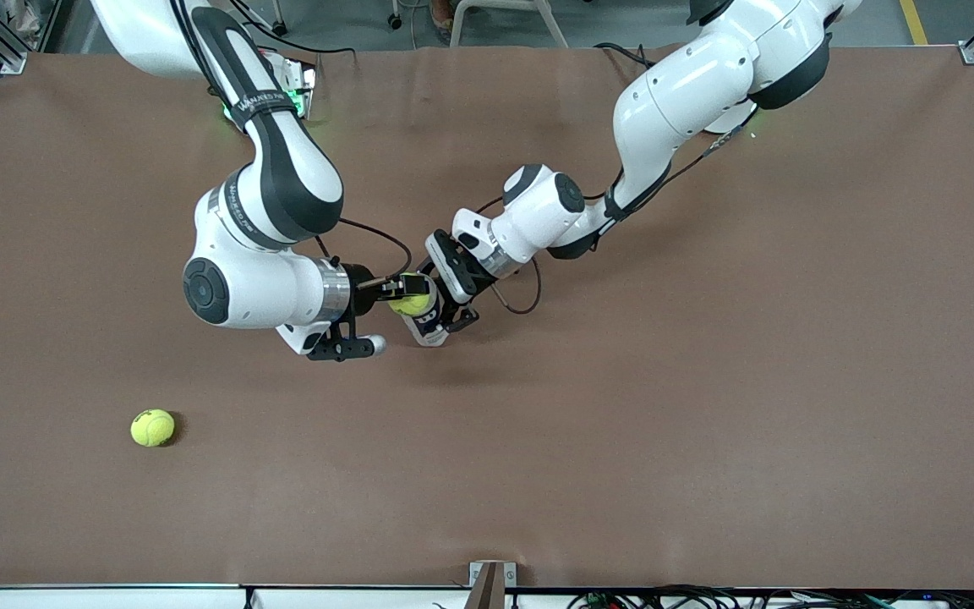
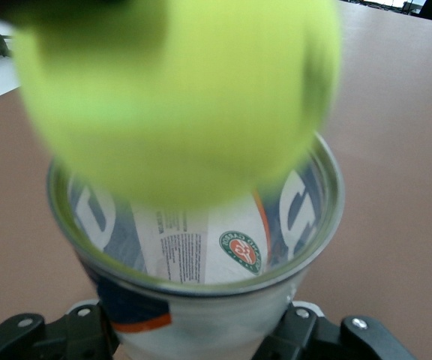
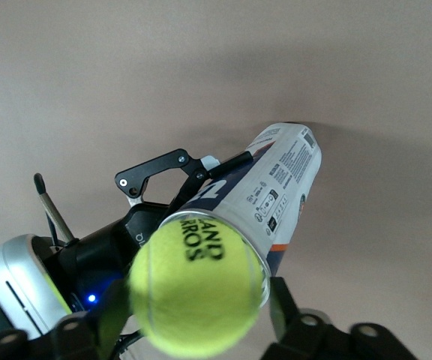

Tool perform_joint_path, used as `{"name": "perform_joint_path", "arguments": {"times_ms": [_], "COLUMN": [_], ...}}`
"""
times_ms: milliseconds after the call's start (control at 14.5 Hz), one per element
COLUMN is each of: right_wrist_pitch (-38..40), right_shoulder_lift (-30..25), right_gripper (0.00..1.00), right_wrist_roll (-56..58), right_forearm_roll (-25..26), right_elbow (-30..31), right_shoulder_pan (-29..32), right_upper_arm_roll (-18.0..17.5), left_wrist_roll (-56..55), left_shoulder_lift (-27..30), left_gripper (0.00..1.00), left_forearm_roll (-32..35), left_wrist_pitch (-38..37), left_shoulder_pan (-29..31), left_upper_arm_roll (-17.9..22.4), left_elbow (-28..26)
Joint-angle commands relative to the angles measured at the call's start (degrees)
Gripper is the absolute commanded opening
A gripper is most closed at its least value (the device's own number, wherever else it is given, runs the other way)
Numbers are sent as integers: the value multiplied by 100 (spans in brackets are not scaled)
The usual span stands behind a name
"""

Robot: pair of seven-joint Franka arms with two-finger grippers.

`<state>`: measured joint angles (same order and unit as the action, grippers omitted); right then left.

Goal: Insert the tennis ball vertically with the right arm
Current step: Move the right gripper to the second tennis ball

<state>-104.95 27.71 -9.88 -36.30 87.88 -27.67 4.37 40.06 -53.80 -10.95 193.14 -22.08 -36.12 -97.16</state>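
Front view: the right gripper [image 1: 394, 292] reaches in from its arm's end of the table with a tennis ball [image 1: 412, 302] at its tips, right at the mouth of the ball can [image 1: 429, 321]. The left gripper [image 1: 451, 298] pinches the can around its body; the can is tilted, mouth toward the right gripper. A second ball [image 1: 153, 427] lies on the table [image 1: 707, 381] well apart, nearer the front camera, toward the right arm's end. The right fingers' spacing is hard to read here.

Left wrist view: the open rim of the ball can [image 2: 201, 262] sits just under the tennis ball [image 2: 178, 97]; the ball covers part of the mouth, apparently on or just above the rim, not yet down inside. The left jaws flank the can body, clamped on it.

Right wrist view: the tennis ball [image 3: 197, 289] sits at the can mouth, and the long axis of the ball can [image 3: 272, 191] runs off at a slant, up and to the right. The right fingers stand either side of the ball with a slight gap, jaws look spread, so my call is the ball is being let go. Ball centred on the mouth; the move turns on that alignment.
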Motion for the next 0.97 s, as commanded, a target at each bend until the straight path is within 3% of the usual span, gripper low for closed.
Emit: {"name": "perform_joint_path", "arguments": {"times_ms": [0, 138, 345, 414, 622, 760, 898], "right_wrist_pitch": [71, 193, 273, 256, 63, -427, -1086], "right_shoulder_lift": [-37, -46, -73, -29, 348, 541, 814], "right_gripper": [100, 100, 100, 100, 100, 100, 100], "right_wrist_roll": [-102, -110, -14, 169, 1389, 1594, 2032], "right_forearm_roll": [106, 115, 219, 516, 1527, 2142, 3099], "right_elbow": [-60, -52, -113, -139, -157, -157, -157], "right_shoulder_pan": [25, 86, 410, 612, 1210, 1387, 1475], "right_upper_arm_roll": [11, 99, 520, 678, 714, 714, 706], "left_wrist_roll": [-77, -77, -77, -60, -51, -42, -51], "left_shoulder_lift": [-34, -34, -34, -34, -34, -34, -34], "left_gripper": [73, 73, 74, 75, 76, 76, 77], "left_forearm_roll": [-100, -100, -100, -100, -92, -92, -92], "left_wrist_pitch": [-75, -75, -75, -75, -75, -75, -75], "left_shoulder_pan": [-156, -156, -148, -148, -148, -148, -148], "left_upper_arm_roll": [158, 158, 158, 158, 158, 166, 166], "left_elbow": [-49, -49, -40, -40, -49, -49, -49]}}
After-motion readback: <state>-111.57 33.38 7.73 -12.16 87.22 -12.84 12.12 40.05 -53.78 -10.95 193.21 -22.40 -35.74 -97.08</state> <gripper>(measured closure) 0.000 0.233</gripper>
